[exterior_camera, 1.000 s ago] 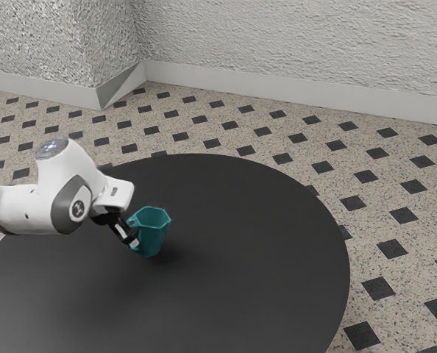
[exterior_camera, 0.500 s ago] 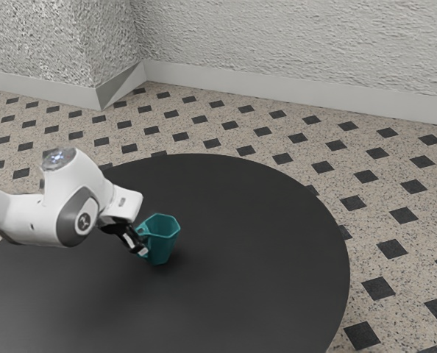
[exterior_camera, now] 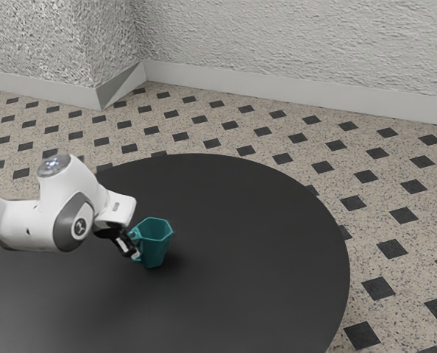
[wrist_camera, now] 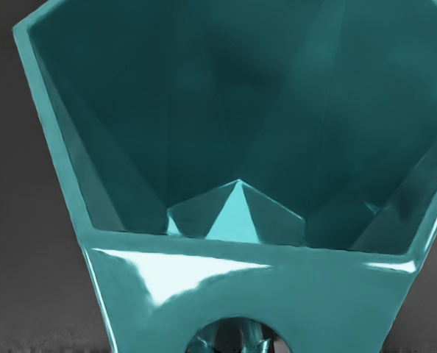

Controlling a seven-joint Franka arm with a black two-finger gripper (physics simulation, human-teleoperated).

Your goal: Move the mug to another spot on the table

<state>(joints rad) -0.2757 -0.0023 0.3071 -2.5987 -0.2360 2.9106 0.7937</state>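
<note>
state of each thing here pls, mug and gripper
mug: upright, empty, gripped at its handle side; cannot tell if its base touches the table
gripper: shut on the mug, low over the table

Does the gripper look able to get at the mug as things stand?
Likely yes: the gripper sits right at the handle side of the mug, its fingers apparently closed on the handle, with nothing in between.
</note>
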